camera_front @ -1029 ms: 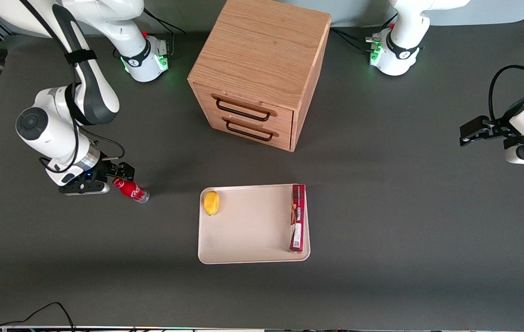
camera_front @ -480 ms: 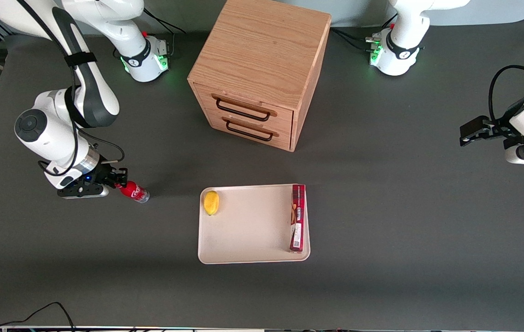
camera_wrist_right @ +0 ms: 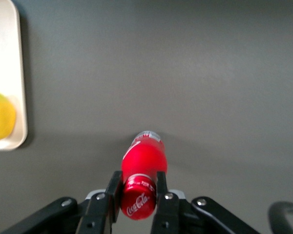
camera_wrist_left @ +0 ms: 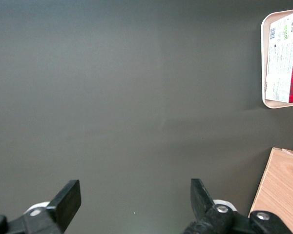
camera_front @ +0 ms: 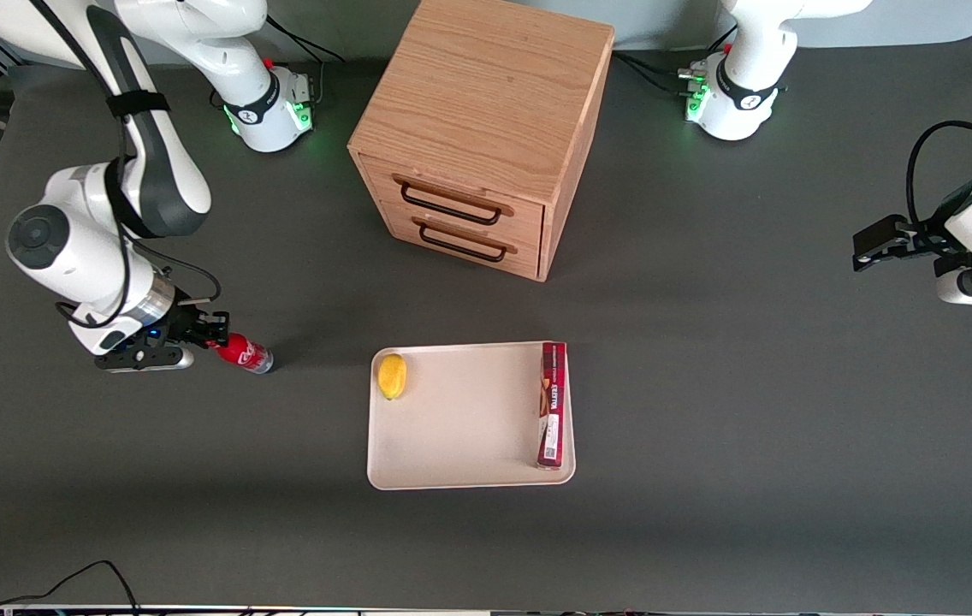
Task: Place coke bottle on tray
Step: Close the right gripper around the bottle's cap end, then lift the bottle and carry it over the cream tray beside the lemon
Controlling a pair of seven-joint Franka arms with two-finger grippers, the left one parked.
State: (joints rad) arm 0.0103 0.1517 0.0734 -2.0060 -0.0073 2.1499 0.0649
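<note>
The coke bottle [camera_front: 245,353] is small and red with a silvery base, and it is held upright toward the working arm's end, well apart from the tray [camera_front: 465,428]. Its base points down toward the table. My right gripper [camera_front: 214,342] is shut on the bottle's red cap. In the right wrist view the cap sits pinched between both fingers of the gripper [camera_wrist_right: 138,187], with the coke bottle's body [camera_wrist_right: 143,157] sticking out past them. I cannot tell whether the base touches the table. The cream tray's edge [camera_wrist_right: 4,58] shows in that view too.
On the tray lie a yellow lemon [camera_front: 392,376] at the corner nearest the bottle and a long dark-red box [camera_front: 552,404] along the edge toward the parked arm. A wooden two-drawer cabinet [camera_front: 486,128] stands farther from the front camera than the tray.
My wrist has drawn back a little toward the working arm's end, and the fingers have now closed on the cap. The bottle has shifted slightly the same way.
</note>
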